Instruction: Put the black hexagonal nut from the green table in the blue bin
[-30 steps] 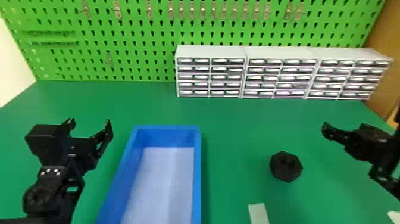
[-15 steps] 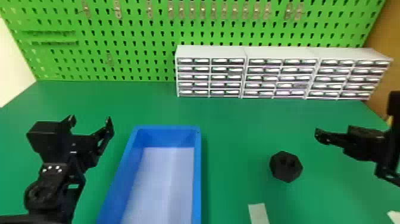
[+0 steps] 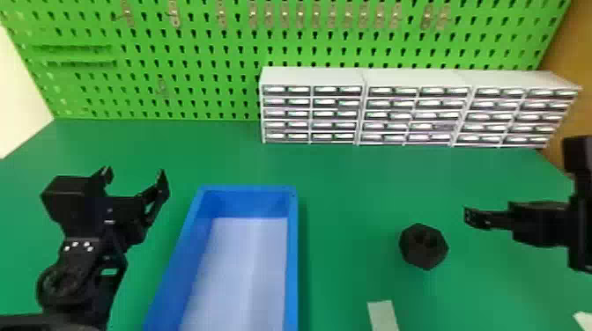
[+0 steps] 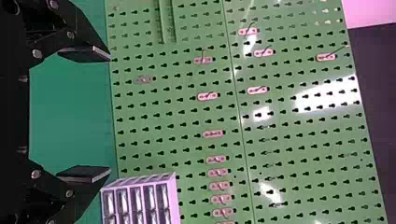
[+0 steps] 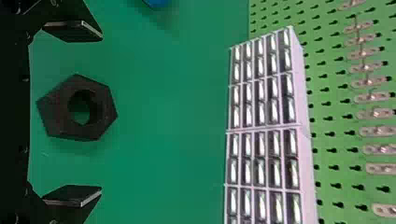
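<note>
Strip (image 3: pixel 383 314): pale, lying on the green table (image 3: pixel 352 185) at the near edge of the head view.
Blue bin (image 3: pixel 291 264): rim upward, left of the nut, its pale floor bare where it shows.
Black hexagonal nut (image 3: pixel 416 257): on the green table, right of the blue bin and well apart from it, lying flat with its hole facing up.
Right gripper (image 5: pixel 101 113): fingers spread, holding nothing; in the right wrist view the nut lies across the space they face, touching neither.
Step in hand: lining up for the pick, it seems; the nut is ungrasped.
Next move: probably lower the right gripper with a finger on either side of the nut, then close on its outer faces; after that, lift clear of the rim before crossing to the bin.
Left gripper (image 3: pixel 135 171): left of the bin, fingers apart with nothing between them; likely not needed for this pick.
Drawer units (image 3: pixel 312 77): white, in a row at the back of the table.
Pegboard (image 3: pixel 211 66): green, upright behind them, hung with metal hooks (image 3: pixel 174 14).
</note>
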